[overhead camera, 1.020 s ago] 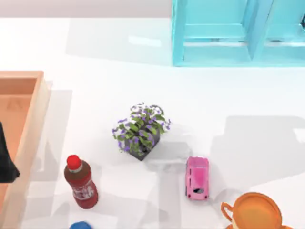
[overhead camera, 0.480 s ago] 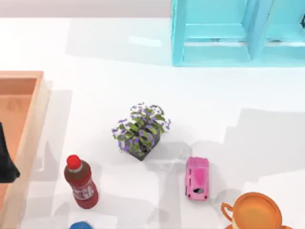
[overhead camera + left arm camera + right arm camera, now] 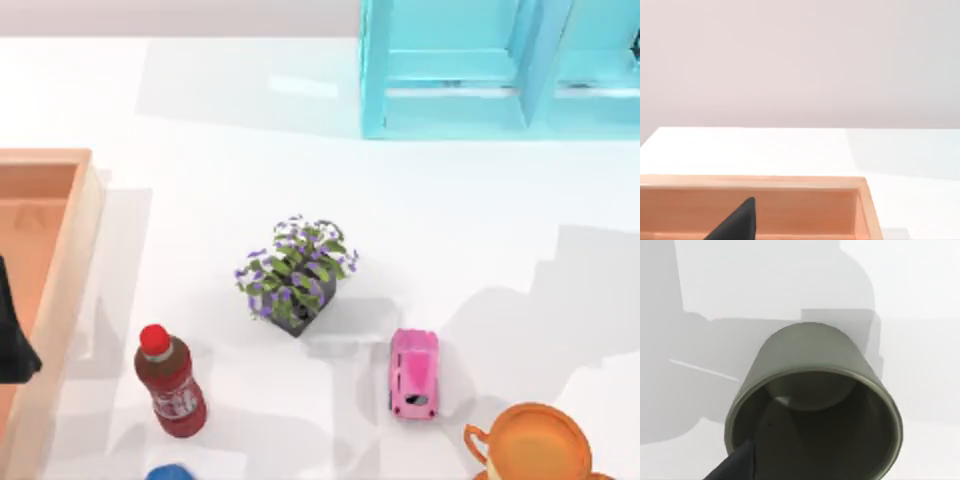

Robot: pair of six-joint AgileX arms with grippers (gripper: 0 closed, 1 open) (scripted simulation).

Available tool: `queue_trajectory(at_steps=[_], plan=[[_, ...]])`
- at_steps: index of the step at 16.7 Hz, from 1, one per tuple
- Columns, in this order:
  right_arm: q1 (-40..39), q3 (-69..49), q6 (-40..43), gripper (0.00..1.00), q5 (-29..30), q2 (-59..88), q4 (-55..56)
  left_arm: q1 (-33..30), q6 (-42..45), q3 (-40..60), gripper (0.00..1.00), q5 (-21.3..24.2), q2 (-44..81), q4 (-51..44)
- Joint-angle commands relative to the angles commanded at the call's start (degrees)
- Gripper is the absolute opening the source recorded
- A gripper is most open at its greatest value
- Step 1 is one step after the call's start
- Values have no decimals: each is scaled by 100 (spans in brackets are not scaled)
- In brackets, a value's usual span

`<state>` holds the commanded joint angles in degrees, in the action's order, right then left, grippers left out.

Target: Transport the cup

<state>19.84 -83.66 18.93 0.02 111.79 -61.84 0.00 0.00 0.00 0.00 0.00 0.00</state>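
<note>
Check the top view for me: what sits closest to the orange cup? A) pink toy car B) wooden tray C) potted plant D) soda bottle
A: the pink toy car stands just up and left of the cup at the bottom right; the plant and bottle are farther left.

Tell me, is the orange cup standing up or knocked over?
Standing up. From above, the orange cup shows its round open mouth facing upward, beside the pink toy car.
</note>
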Motion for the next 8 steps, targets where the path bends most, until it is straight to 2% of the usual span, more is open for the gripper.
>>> queue_trajectory(at_steps=[4, 8], plan=[[1, 586, -2, 100, 1, 196, 783, 0, 0, 0, 100, 0, 0, 0], [2, 716, -2, 100, 1, 240, 955, 0, 0, 0, 100, 0, 0, 0]])
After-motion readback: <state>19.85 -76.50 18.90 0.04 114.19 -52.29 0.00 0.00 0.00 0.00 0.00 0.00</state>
